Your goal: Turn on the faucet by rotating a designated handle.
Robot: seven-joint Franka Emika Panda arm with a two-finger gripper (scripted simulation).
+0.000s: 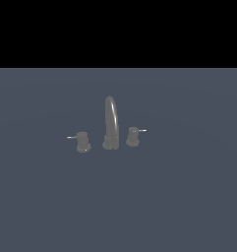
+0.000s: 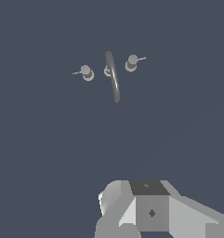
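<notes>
- Exterior view, item one: you have the faucet (image 1: 110, 123), dull grey metal, standing just above the frame's centre on a flat slate-blue floor (image 1: 189, 197); its tall arched spout rises between two stubby knobs.
- Exterior view, item two: the handle (image 1: 133, 136) sits just right of the spout's base, its thin pale lever pointing toward the exterior view's right.
- Exterior view, item three: the twin knob (image 1: 82, 141) sits left of the spout, lever pointing toward the exterior view's left. A black band fills the top of the frame. You see no arm here.
- Wrist view, item one: the faucet (image 2: 112, 76) appears from above, with the handle (image 2: 131, 62) and twin knob (image 2: 87, 72) flanking the spout.
- Wrist view, item two: the gripper (image 2: 146, 209) shows only as grey blocky housing, well apart from the faucet; its fingertips lie out of frame, so you cannot tell whether they are spread or pressed together.
</notes>
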